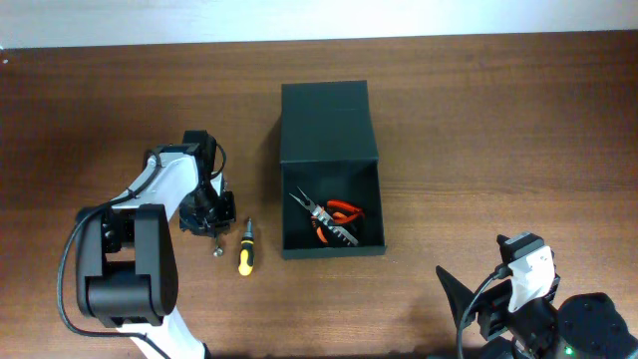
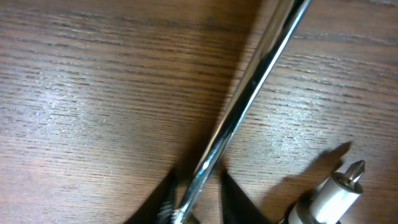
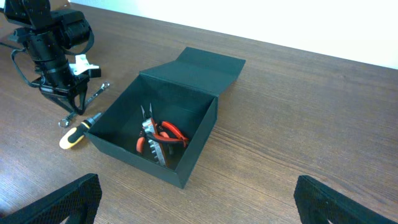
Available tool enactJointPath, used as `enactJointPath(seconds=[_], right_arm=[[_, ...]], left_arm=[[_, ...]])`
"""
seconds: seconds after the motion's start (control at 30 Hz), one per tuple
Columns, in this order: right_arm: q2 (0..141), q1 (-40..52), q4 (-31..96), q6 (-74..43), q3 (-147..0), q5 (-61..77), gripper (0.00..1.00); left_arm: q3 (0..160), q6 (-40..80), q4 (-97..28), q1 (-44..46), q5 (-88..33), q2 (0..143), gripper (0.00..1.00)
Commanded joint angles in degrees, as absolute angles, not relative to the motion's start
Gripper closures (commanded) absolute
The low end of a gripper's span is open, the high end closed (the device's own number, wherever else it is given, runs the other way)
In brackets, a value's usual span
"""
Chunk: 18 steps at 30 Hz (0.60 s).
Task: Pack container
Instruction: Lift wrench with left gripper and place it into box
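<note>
The container (image 1: pixel 332 251) is a dark green box, its lid (image 1: pixel 327 120) folded back; orange-handled pliers (image 1: pixel 337 219) lie inside it. To its left, my left gripper (image 1: pixel 212 227) points down at the table, closing on a thin shiny metal wrench (image 2: pixel 249 93) that runs up between its fingers. A yellow-and-black screwdriver (image 1: pixel 244 251) lies just right of it, its tip (image 2: pixel 348 174) showing in the left wrist view. My right gripper (image 3: pixel 199 202) hangs wide open near the front edge, holding nothing, and looks toward the container (image 3: pixel 143 163).
Bare wooden tabletop surrounds the box. The wrench (image 3: pixel 93 94) and screwdriver (image 3: pixel 78 134) lie close together beside the box's left wall. The left arm's base (image 1: pixel 125 269) stands at the front left.
</note>
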<state>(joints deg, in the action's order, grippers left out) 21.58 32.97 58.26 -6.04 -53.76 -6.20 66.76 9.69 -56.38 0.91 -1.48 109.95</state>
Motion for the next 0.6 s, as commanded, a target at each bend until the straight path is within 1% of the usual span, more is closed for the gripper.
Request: enactJointPath(seconds=[0.0,0.1,0.17,0.57], right_arm=[[21.63,32.60,58.08,-6.50,-53.56,-6.72,0.01],[21.63,32.60,58.08,-6.50,-53.56,-6.72,0.01],[21.63,32.60,58.08,-6.50,-53.56,-6.72,0.01],[21.63,32.60,58.08,-6.50,-53.56,-6.72,0.01]], left_arm=[[66.65,9.45,-55.77,1.34,-3.20,112.40,0.85],[66.65,9.67,-55.68,1.34,-3.22,112.38,0.94],[66.70,9.87,-55.31,1.34,-3.46,112.38,0.97],[70.32,9.87,-54.11,1.37,-7.29,109.58,0.98]])
